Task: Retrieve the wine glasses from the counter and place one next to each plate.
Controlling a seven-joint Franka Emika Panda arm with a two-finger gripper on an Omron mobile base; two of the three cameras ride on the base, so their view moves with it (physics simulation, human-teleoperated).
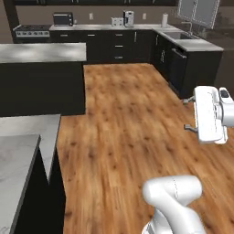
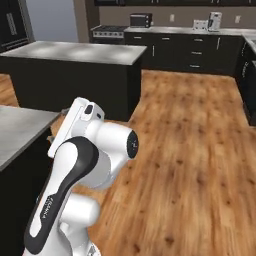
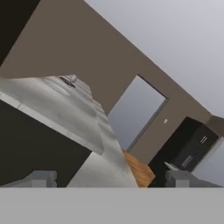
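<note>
Wine glasses: cannot be made out. A dark-rimmed speck (image 3: pixel 67 81), perhaps a plate, lies far along the grey top (image 3: pixel 52 109). Marbled counter (image 1: pixel 13 169) near, to the left. Gripper (image 3: pixel 111 179) empty, jaws spread wide. Judgement: keep the arm tucked and clear of counter edges while the base closes in.

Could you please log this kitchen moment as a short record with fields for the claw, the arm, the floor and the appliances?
claw: open, holding nothing, its tips spread wide in the hand view
arm: folded above the base, hand raised over the wooden floor
island counter: grey top on dark cabinets
back wall: microwave, toaster, coffee machine
sink: right-hand counter
</note>
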